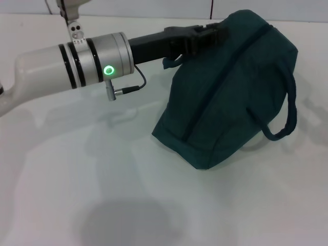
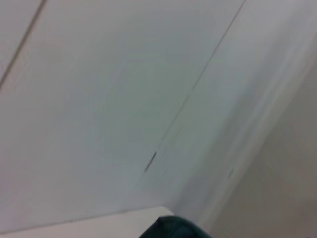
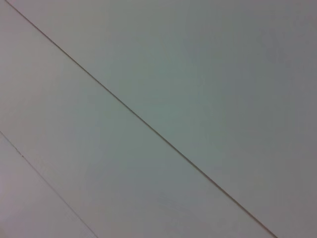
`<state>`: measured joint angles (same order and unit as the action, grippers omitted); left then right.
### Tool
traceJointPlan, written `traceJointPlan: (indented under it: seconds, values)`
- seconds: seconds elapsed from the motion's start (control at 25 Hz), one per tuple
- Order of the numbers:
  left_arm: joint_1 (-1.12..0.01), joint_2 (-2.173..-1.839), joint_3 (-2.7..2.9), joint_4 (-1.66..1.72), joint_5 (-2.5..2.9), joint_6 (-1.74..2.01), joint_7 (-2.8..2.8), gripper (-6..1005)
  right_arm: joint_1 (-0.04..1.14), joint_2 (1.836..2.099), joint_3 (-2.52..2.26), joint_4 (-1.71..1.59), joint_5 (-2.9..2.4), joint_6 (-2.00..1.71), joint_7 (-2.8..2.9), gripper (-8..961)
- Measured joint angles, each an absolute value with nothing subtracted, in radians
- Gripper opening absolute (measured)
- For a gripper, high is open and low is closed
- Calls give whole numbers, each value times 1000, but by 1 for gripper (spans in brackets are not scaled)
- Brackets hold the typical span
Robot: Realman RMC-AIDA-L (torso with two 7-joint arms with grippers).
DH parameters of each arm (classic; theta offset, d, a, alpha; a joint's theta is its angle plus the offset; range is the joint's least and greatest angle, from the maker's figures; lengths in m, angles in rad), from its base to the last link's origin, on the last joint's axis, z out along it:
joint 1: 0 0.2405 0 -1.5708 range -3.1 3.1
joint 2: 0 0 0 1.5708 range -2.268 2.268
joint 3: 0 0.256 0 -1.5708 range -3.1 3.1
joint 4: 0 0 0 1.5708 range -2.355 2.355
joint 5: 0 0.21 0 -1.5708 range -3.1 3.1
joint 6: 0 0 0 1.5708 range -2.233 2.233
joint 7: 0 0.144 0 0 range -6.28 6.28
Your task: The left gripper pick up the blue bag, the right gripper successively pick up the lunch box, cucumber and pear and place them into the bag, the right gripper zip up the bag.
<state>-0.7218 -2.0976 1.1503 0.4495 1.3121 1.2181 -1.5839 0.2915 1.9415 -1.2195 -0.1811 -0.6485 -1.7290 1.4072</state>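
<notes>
The left gripper (image 1: pixel 218 32) is letting go of the blue bag (image 1: pixel 230 97).

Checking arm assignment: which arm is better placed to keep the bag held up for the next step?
Left, probably. The left gripper is already at the top edge of the blue bag, whose zipper looks closed. The right gripper isn't in view.

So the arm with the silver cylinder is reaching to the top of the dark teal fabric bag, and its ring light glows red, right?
Not quite. In the head view the ring light glows green, not red. The left gripper does reach the top of the dark teal fabric bag.
</notes>
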Motion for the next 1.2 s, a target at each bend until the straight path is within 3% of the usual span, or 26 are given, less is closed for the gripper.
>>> traceJointPlan:
  seconds: [0.16, 0.4, 0.56, 0.88, 1.12, 1.2]
  values:
    - [-711, -2097, 1151, 454, 1279, 1225, -1561, 373, 292, 1943, -1219, -181, -648, -1730, 1407, 707]
    - [-698, -2092, 1146, 467, 1212, 1272, -1491, 584, 297, 1941, -1221, -200, -654, -1763, 1389, 708]
    - [-687, -2080, 1136, 510, 1211, 1349, -1464, 668, 298, 1943, -1229, -250, -674, -1806, 1322, 713]
    - [-588, -2003, 1128, 654, 1228, 1552, -1454, 830, 333, 1954, -1230, -349, -851, -1846, 1140, 722]
    - [-480, -1958, 1127, 757, 1300, 1687, -1386, 892, 374, 1960, -1230, -426, -1069, -1853, 1010, 879]
    - [-453, -1954, 1126, 776, 1333, 1715, -1376, 892, 374, 1972, -1230, -465, -1144, -1854, 974, 878]
